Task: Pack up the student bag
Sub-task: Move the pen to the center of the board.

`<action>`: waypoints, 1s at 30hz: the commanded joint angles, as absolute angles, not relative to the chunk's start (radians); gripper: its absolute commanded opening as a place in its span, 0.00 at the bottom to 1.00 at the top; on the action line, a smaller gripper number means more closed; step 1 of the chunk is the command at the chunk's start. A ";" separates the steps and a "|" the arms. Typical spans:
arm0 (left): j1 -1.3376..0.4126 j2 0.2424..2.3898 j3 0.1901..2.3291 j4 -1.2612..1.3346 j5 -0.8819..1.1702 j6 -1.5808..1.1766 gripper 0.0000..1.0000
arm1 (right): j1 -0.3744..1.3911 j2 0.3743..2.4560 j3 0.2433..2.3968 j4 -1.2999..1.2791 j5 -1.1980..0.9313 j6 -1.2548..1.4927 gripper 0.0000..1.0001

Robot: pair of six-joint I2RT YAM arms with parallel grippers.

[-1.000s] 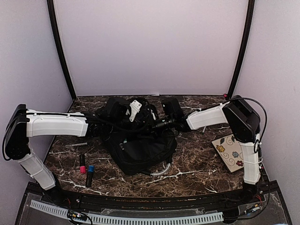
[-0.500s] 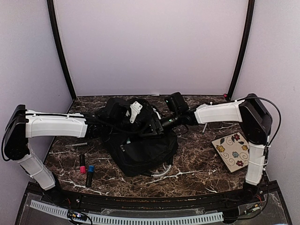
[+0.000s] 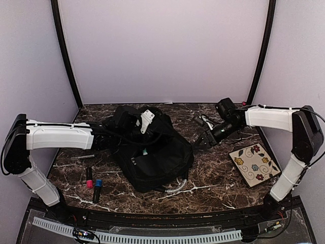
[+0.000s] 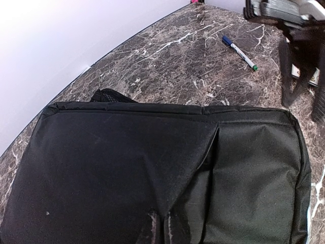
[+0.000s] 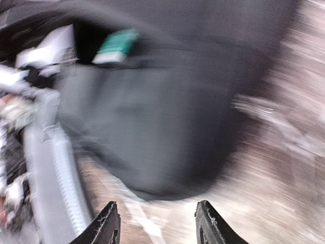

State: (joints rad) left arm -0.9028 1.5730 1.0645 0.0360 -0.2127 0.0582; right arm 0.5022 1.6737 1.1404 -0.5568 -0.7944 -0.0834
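The dark, white-veined marble worktop (image 3: 218,173) carries the black student bag (image 3: 155,157) at the frame's centre. At lower left lie a pink-capped marker (image 3: 89,179) and a blue-capped marker (image 3: 97,189), side by side, with a thin grey pen (image 3: 81,158) above them. At the right edge of the frame rests a flowered card (image 3: 253,165). The left wrist view shows a blue-capped, green-tipped pen (image 4: 238,52) at upper right.

No legible text, label, brand or number in any view.
The student bag (image 4: 152,168) shows only plain black fabric. The white barrel of the blue-capped, green-tipped pen (image 4: 239,53) bears marks too small to read. The green-and-white item (image 5: 116,46) at the bag's opening is motion-blurred, so any print on it cannot be made out. The floral card (image 3: 253,163) carries a flower pattern only.
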 commanded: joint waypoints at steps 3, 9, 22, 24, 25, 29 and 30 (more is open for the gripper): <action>-0.922 1.488 1.078 0.140 -0.173 0.064 0.00 | 0.266 1.686 1.172 -0.603 -0.477 -0.097 0.50; -0.922 1.485 1.078 0.139 -0.164 0.060 0.00 | 0.180 1.810 1.286 -0.610 -0.287 -0.047 0.51; -0.922 1.467 1.079 0.135 -0.175 0.072 0.00 | 0.118 2.029 1.460 -0.687 -0.181 0.046 0.56; -0.922 1.466 1.079 0.134 -0.175 0.072 0.00 | 0.113 2.049 1.477 -0.688 -0.180 0.046 0.56; -0.922 1.466 1.080 0.134 -0.176 0.072 0.00 | 0.111 2.062 1.491 -0.688 -0.180 0.044 0.56; -0.922 1.466 1.081 0.132 -0.166 0.068 0.00 | 0.111 2.134 1.565 -0.701 -0.175 0.031 0.55; -0.922 1.466 1.081 0.132 -0.165 0.068 0.00 | 0.111 2.155 1.585 -0.701 -0.172 0.025 0.55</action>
